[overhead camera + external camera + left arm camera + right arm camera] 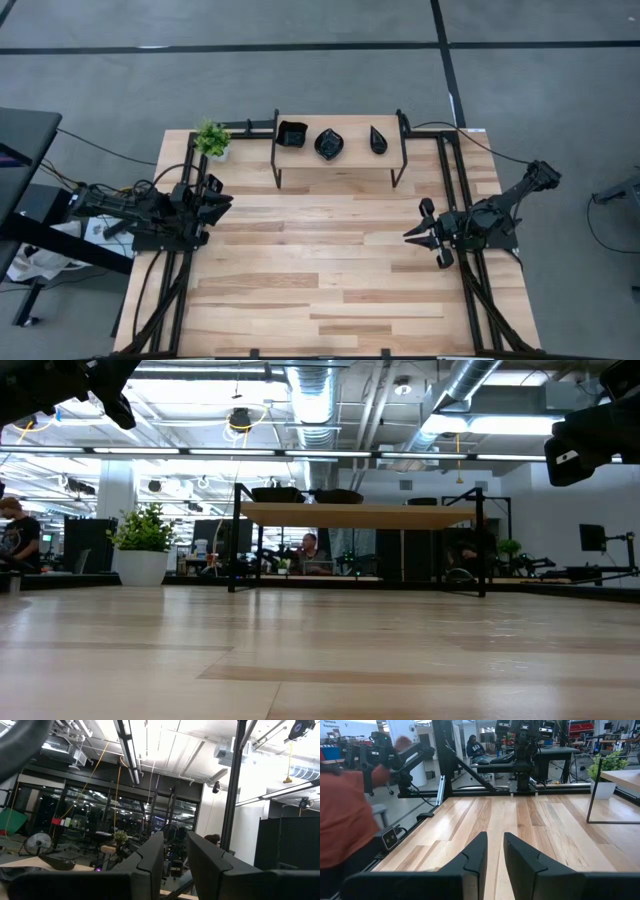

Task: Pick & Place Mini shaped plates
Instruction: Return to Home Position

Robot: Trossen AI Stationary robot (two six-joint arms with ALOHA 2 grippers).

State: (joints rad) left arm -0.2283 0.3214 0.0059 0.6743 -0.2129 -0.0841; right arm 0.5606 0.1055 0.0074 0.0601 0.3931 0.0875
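Overhead, we see three glossy black spots of dishware in a row on the small wooden shelf [346,163] at the table's far edge: a square plate [291,133] at the left, a flower-shaped plate [329,144] in the middle and a leaf-shaped plate [378,140] at the right. We cannot tell how many lie stacked in each spot. A potted plant [211,139] stands just beside the shelf's left end.

Both arms sit well apart from the shelf. The left gripper [222,202] is at the left edge of the table [330,290], and in its wrist view its fingers [150,862] stand only a narrow gap apart, holding nothing. The right gripper [413,234] is near the right edge, pointing inward over bare wood; its fingers [476,855] are likewise narrowly parted and empty. A blurred person [342,820] in an orange sleeve shows beside the table.
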